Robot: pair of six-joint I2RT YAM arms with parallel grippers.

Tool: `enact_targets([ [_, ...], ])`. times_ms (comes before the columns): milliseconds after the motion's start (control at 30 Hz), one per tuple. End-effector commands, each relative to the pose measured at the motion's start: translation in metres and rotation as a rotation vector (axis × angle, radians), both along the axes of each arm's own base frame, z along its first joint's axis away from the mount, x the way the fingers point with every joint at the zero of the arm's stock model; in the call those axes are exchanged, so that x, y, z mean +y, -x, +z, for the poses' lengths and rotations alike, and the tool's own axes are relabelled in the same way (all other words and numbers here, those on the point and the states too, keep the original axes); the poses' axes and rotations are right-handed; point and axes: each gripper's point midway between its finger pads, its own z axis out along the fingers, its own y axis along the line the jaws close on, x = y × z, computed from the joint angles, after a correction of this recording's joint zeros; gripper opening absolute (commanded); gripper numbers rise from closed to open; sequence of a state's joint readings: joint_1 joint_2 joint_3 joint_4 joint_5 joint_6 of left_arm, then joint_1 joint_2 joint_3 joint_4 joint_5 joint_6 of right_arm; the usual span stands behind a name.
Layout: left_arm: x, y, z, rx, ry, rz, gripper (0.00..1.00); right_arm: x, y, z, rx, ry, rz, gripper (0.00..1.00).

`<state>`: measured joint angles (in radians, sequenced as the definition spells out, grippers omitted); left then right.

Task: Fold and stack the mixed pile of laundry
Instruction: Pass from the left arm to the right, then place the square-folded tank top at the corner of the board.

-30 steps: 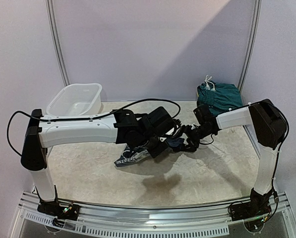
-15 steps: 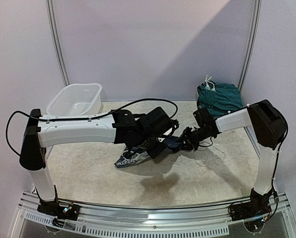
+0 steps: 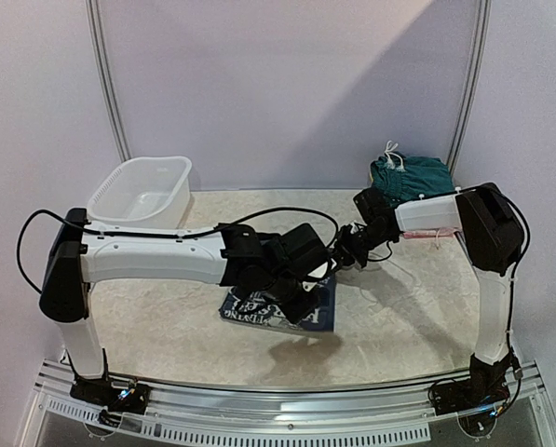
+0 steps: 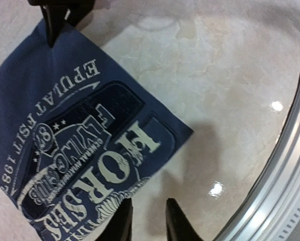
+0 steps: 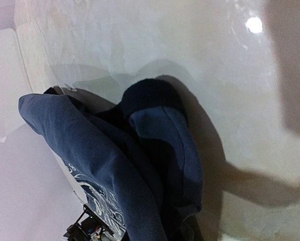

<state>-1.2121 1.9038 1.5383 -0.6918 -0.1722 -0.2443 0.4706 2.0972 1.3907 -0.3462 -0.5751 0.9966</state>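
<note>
A navy T-shirt [image 3: 259, 308] with white "HORSES" print [image 4: 84, 150] lies spread on the table's near middle. My left gripper [image 4: 146, 221] hovers over the shirt's near edge, its fingers a little apart with only bare table between them. My right gripper [image 3: 345, 251] is shut on the shirt's far right corner, lifting it slightly. Bunched navy cloth [image 5: 139, 165] covers the lower middle of the right wrist view and hides the fingertips. Folded dark teal shorts [image 3: 413, 179] with a white drawstring sit at the back right.
A white plastic tub [image 3: 142, 191] stands at the back left. A metal rail [image 3: 287, 405] runs along the table's near edge, close to my left gripper in the left wrist view. Grey walls enclose the back and sides.
The T-shirt, bunched and held up a second ago, now lies spread flat. My left gripper has let go of it. My right gripper has shut on its far corner and drawn back.
</note>
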Motion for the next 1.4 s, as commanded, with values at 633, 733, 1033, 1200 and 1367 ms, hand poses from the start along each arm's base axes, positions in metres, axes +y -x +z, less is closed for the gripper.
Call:
enact_targets([
  [633,0.078,-0.02,0.001,0.033,0.015,0.292,1.0,-0.073,-0.051,0.048,-0.404,0.588,0.362,0.0],
  [733,0.105,-0.033,-0.009,0.007,0.025,0.386,1.0,-0.093,-0.064,0.063,-0.455,0.709,0.336,0.0],
  [1033,0.179,-0.057,-0.006,-0.178,-0.065,0.555,0.99,-0.129,-0.084,0.103,-0.604,0.944,0.331,0.0],
  [1200,0.191,-0.06,-0.001,-0.181,-0.031,0.556,1.0,-0.138,-0.092,0.128,-0.682,1.018,0.347,0.0],
  [1367,0.193,-0.06,0.012,-0.208,0.017,0.551,1.0,-0.15,-0.103,0.158,-0.756,1.103,0.329,0.0],
])
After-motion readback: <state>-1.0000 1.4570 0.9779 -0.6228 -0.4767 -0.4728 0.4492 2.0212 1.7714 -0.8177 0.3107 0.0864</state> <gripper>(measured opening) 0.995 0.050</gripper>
